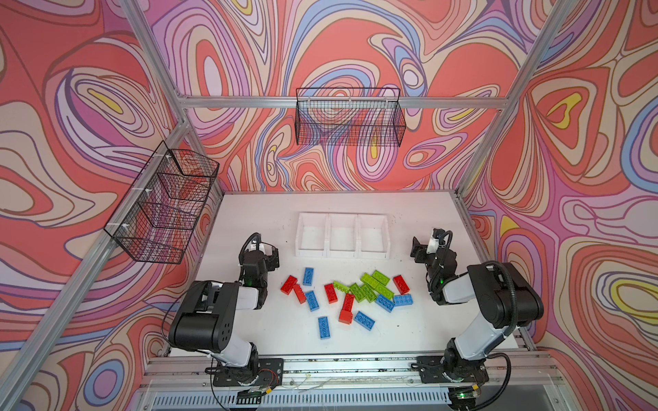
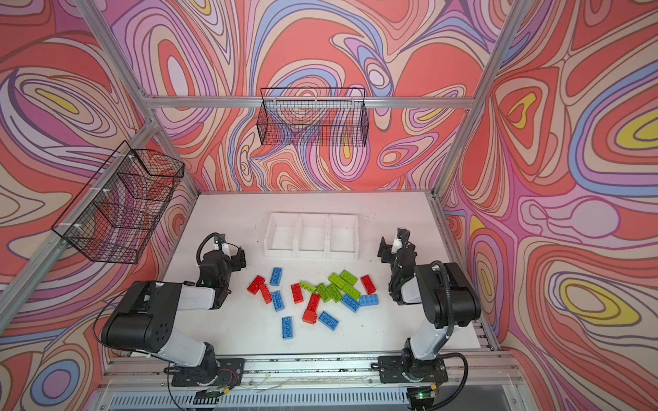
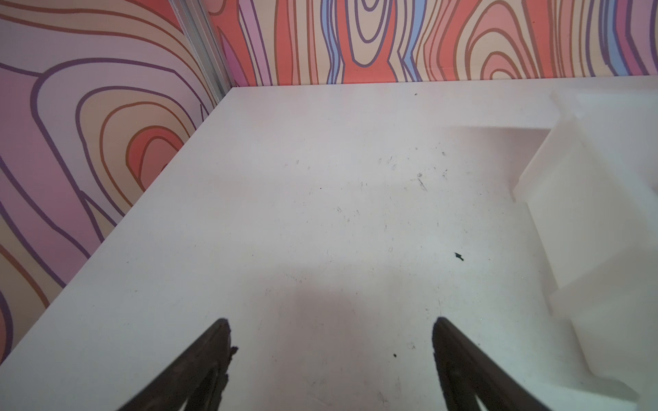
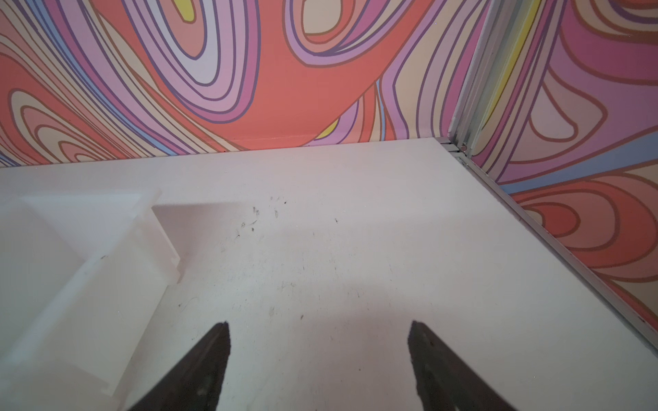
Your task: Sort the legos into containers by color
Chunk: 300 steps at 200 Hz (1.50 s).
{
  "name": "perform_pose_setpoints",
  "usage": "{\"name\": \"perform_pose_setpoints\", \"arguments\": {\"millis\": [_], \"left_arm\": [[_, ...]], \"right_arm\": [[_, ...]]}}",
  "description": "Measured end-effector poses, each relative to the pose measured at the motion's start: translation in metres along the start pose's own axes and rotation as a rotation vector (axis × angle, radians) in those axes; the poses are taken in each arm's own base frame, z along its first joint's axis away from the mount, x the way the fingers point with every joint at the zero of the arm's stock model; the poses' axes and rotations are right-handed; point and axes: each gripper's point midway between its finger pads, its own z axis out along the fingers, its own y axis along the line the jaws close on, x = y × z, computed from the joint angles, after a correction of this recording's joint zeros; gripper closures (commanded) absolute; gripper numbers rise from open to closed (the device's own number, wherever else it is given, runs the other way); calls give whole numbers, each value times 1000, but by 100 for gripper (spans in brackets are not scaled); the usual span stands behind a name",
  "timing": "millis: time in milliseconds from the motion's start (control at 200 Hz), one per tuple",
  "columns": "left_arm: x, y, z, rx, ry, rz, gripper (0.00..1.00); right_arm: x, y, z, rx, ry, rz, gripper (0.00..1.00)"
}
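Legos point(image 1: 368, 290): red, blue and lime green bricks, loose on the white table point(image 1: 270, 334), green ones bunched together, all lying between the two arms on the near side of the containers point(image 1: 342, 253).
Bins: three white open-top compartments joined in a row, mid-table.
Left end effector point(image 3: 331, 320): fingers spread, gripping nothing, over bare table beside the row's left end, apart from the bricks.
Right end effector point(image 4: 318, 323): fingers spread, unladen, off the row's right end, apart from the bricks.
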Motion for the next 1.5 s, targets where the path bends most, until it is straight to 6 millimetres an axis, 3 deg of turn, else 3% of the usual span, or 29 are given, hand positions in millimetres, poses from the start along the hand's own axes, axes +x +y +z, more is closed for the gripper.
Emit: {"name": "perform_pose_setpoints", "arguments": {"millis": [70, 125, 195, 265, 376, 481, 581, 731, 856, 967, 1187, 1367, 1503], "left_arm": [[-6, 1, -2, -5, 30, 7, 13], [-29, 3, -6, -12, 7, -2, 17], [-67, 5, -16, -14, -75, -54, 26], [-100, 4, -25, -6, -139, -105, 27], [-122, -16, -34, 3, -157, -114, 26], [-113, -49, -42, 51, -87, -68, 25], [-98, -61, -53, 81, -19, -51, 25], [-86, -57, -74, 95, 35, -89, 25], [-75, -52, -86, 101, 75, -132, 25], [-61, -53, -89, 108, 125, -151, 24], [-38, -51, -88, 89, 214, -179, 21], [-29, -52, -86, 78, 250, -192, 21], [-23, -53, -84, 73, 268, -191, 21]], "right_arm": [[1, -1, 2, 10, 21, 1, 20], [-4, -2, 5, 22, 38, 0, 25], [-25, -1, 14, 29, 38, 5, 27], [-52, 1, 23, 27, 27, 24, 32], [-80, 9, 24, 19, 47, 67, 32], [-78, 20, 8, -17, 114, 111, 32], [-60, 35, -7, -84, 214, 143, 33], [-25, 54, -37, -142, 393, 158, 32], [-11, 69, -66, -181, 479, 179, 32], [4, 79, -87, -208, 535, 201, 32], [54, 93, -120, -224, 700, 209, 32], [67, 106, -133, -236, 748, 203, 33], [80, 103, -133, -190, 784, 199, 37]]}}
